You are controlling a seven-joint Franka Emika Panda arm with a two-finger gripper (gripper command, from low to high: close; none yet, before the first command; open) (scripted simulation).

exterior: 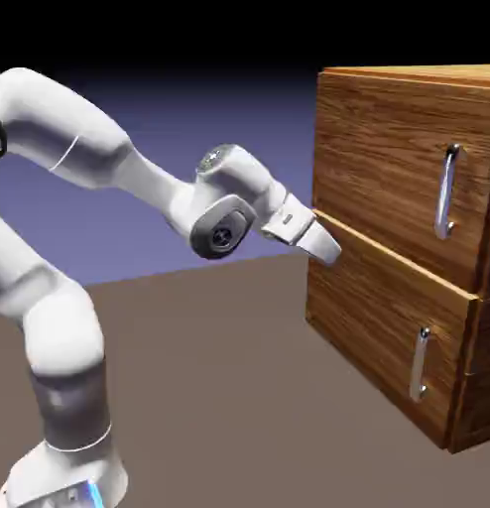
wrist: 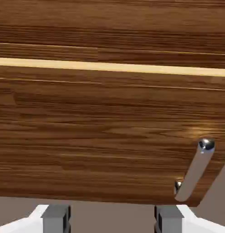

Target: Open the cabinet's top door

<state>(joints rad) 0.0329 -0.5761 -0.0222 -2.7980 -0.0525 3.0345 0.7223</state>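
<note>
My claw (exterior: 328, 248) has its jaws spread well apart, nothing between them. In the hand view the two grey finger tips (wrist: 56, 217) sit wide at the bottom edge with only bare tabletop and wood showing in the gap. In the exterior view the claw looks very close to the cabinet's near front edge, about level with the seam between the two panels; can't tell if it touches. It holds nothing.

Counts: one cabinet (exterior: 373, 149), two front panels stacked, two silver handles, one arm, one claw with two fingers.

The cabinet is a big box of reddish-brown wood grain, streaky and slightly glossy, standing on the brown table (exterior: 219, 367) at the exterior view's right. The top door (exterior: 388, 164) is the upper panel; its handle (exterior: 446, 190) is a long, slightly curved vertical silver bar toward the far side of the panel, well apart from my claw. The lower panel (exterior: 373, 327) carries a shorter straight silver bar (exterior: 420, 363).

The hand view is filled with wood grain, a pale thin strip (wrist: 109, 67) running across it, and one round-ended metal bar (wrist: 195, 172) at lower right, off to the side of my right finger.

My arm is smooth white with grey joints.
</note>
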